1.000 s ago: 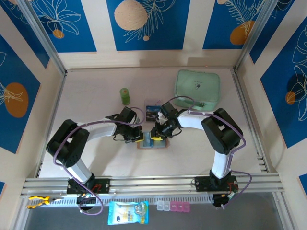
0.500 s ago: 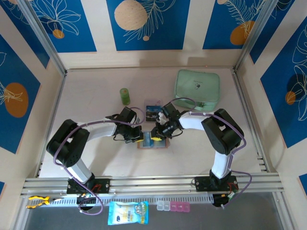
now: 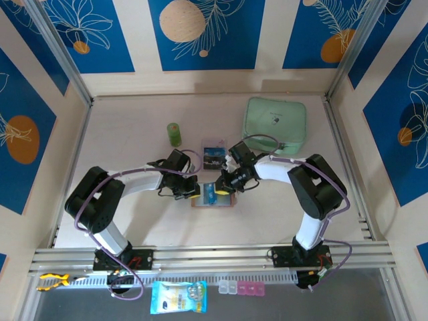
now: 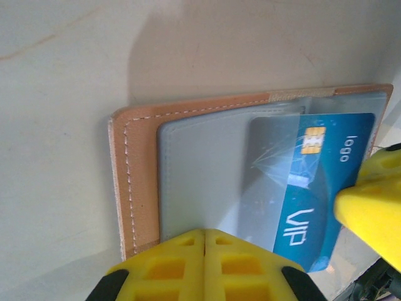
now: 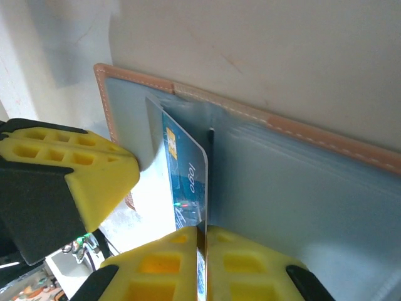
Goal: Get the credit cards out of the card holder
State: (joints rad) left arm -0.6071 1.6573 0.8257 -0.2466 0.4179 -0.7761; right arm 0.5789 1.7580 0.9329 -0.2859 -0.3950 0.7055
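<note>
The holder (image 4: 135,188) lies open and flat on the table (image 3: 134,147), in the middle between the two arms. The left claw (image 4: 204,244) is closed tight with nothing in it. Its tips press down on the holder's edge. The right claw (image 5: 202,241) is closed on the edge of the blue card (image 4: 313,182). Part of the card is under the see-through pocket and part sticks out.

To do this well, I think the right claw should pull the card straight out along the pocket, slow and with no twist, so it does not catch. The left claw should keep pushing down, or the holder may slide along too. The grip is on a thin edge, so it could slip.

A second ago the right claw was a bit wider. Now it pinches the card. The right arm has moved a little to the right, and the card looks tipped up more. The left claw and holder have not moved. Two other cards lie just behind the holder, as before.
</note>
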